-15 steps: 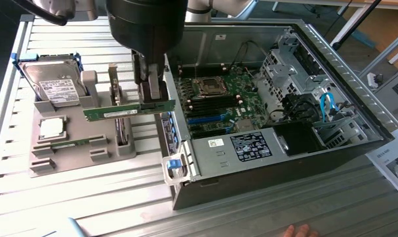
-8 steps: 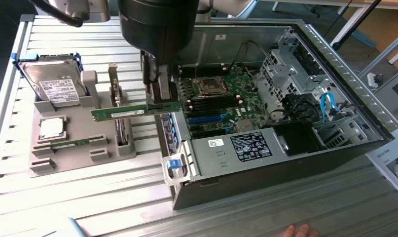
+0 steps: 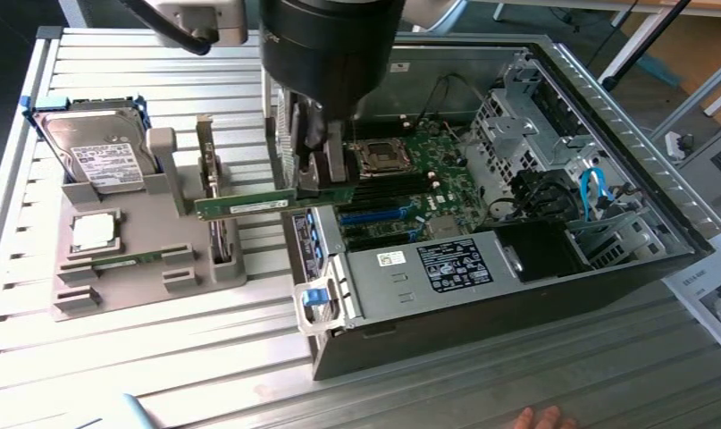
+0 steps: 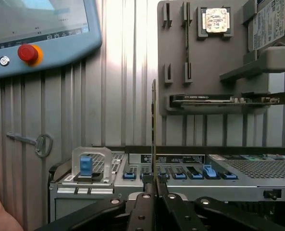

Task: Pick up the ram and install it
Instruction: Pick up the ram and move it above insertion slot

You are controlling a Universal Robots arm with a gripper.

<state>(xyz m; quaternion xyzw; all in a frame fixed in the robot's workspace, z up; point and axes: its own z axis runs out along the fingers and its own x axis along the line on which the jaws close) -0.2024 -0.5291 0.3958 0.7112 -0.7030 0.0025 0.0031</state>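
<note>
The ram (image 3: 250,206) is a long green stick held level on its edge, above the gap between the grey fixture and the open computer case. My gripper (image 3: 322,179) is shut on the end of it nearest the case, and the rest sticks out toward the exterior view's left. In the wrist view the ram (image 4: 154,125) appears edge-on as a thin strip rising from between my black fingers (image 4: 143,204). The green motherboard (image 3: 423,174) lies inside the case just beyond the gripper, with blue and black slots (image 3: 378,217) near its front edge.
The grey fixture (image 3: 157,273) carries a hard drive (image 3: 98,152), a square processor chip (image 3: 95,231) and a card (image 4: 219,100). The case's metal walls (image 3: 599,98) surround the motherboard. A teach pendant (image 4: 36,33) and a key (image 4: 37,142) lie on the table. A hand (image 3: 539,417) rests nearby.
</note>
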